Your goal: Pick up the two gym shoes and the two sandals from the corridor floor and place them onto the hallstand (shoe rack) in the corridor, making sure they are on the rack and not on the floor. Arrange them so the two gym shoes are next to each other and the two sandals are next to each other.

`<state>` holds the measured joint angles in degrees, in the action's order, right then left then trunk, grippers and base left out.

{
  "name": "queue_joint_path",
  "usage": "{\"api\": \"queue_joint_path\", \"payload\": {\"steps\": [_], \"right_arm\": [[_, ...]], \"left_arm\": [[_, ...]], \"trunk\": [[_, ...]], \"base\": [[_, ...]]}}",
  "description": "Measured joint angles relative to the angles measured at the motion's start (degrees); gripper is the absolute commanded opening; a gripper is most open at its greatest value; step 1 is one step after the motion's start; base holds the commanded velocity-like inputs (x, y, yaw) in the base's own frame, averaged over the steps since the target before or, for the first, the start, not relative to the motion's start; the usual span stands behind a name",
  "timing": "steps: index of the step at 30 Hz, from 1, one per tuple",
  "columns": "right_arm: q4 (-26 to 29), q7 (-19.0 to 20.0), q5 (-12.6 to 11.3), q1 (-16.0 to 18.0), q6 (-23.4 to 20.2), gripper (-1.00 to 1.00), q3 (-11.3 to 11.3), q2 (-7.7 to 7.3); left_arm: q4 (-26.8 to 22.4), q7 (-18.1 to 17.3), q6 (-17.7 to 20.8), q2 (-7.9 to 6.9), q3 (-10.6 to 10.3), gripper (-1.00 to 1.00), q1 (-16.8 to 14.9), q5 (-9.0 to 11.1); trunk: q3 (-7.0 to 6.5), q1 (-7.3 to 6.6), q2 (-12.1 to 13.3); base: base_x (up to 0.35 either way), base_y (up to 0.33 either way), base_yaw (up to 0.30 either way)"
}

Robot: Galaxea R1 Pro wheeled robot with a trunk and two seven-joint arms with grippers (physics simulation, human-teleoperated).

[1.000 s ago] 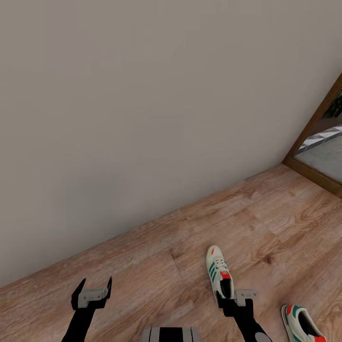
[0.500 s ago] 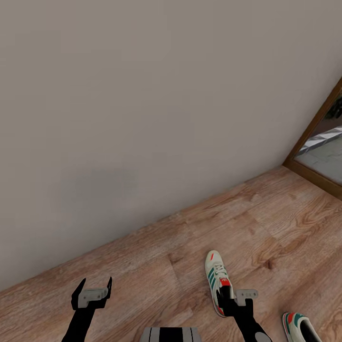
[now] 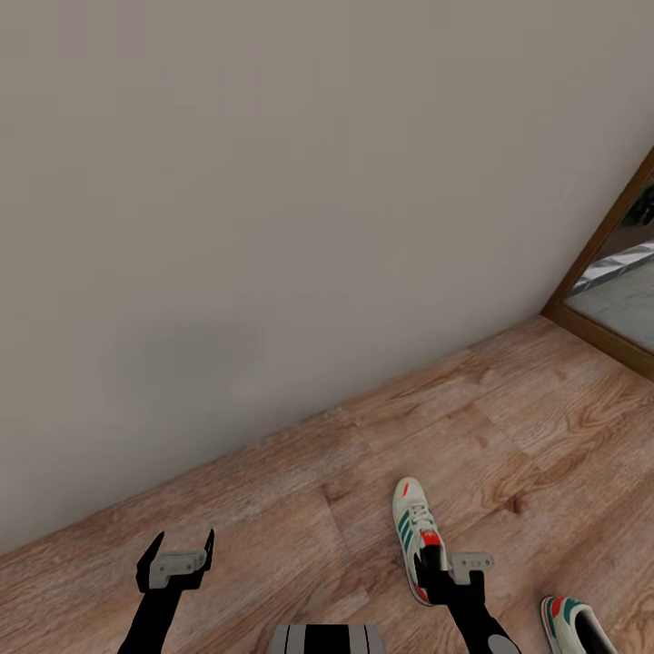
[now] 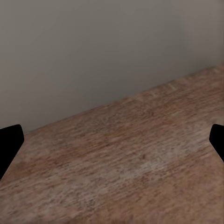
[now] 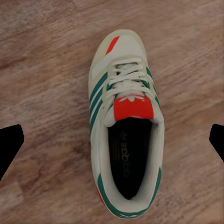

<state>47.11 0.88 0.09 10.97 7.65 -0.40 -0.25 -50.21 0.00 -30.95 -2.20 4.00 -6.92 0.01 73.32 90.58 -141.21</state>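
currently the head view looks down at a plain grey wall (image 3: pixel 272 200) meeting the corridor floor (image 3: pixel 300 509), light brown wood-grain planks. at the far right edge stands a brown wooden frame (image 3: pixel 604 241) with a grey surface behind it.

left gripper (image 3: pixel 177 547): hangs above bare floor near the wall, fingers spread wide, nothing between them. in the left wrist view the two dark fingertips (image 4: pixel 10 144) sit at opposite edges, with wall and planks between.

right gripper (image 3: pixel 452 563): hangs directly over the heel end of one gym shoe (image 3: pixel 416 531), jaws wide and empty. right wrist view shows that shoe (image 5: pixel 125 126) lying flat on the floor, centred between the two dark fingertips (image 5: pixel 9 147), toe pointing away from the gripper; cream upper, green stripes, white laces, red tongue label, dark opening facing up. contact between fingers and shoe: none visible.

second gym shoe (image 3: pixel 574 627): on the floor at the lower right corner of the head view, partly cut off, well apart from the first.
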Motion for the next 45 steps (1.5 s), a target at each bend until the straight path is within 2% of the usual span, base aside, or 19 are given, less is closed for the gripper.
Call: {"api": "queue_joint_path", "payload": {"steps": [5, 38, 45], "right_arm": [[0.1, 0.0, 0.0, 0.0, 0.0, 1.00, -0.1, -0.02], [0.1, 0.0, -0.1, 0.0, 0.0, 1.00, -0.1, -0.07], [0.1, 0.0, -0.1, 0.0, 0.0, 1.00, -0.1, -0.03]], "left_arm": [[0.0, 0.0, 0.0, 0.00, 0.0, 1.00, 0.0, 0.0], [0.0, -0.1, -0.1, -0.09, -0.1, 1.00, 0.0, 0.0], [0.0, -0.1, -0.1, -0.09, -0.1, 1.00, 0.0, 0.0]], "trunk": [[1.17, 1.10, -2.0], [11.56, 1.95, -2.5], [12.19, 1.95, -2.5]], "base": [[0.000, 0.000, 0.000], [0.000, 0.000, -0.008], [0.000, 0.000, -0.140]]}}
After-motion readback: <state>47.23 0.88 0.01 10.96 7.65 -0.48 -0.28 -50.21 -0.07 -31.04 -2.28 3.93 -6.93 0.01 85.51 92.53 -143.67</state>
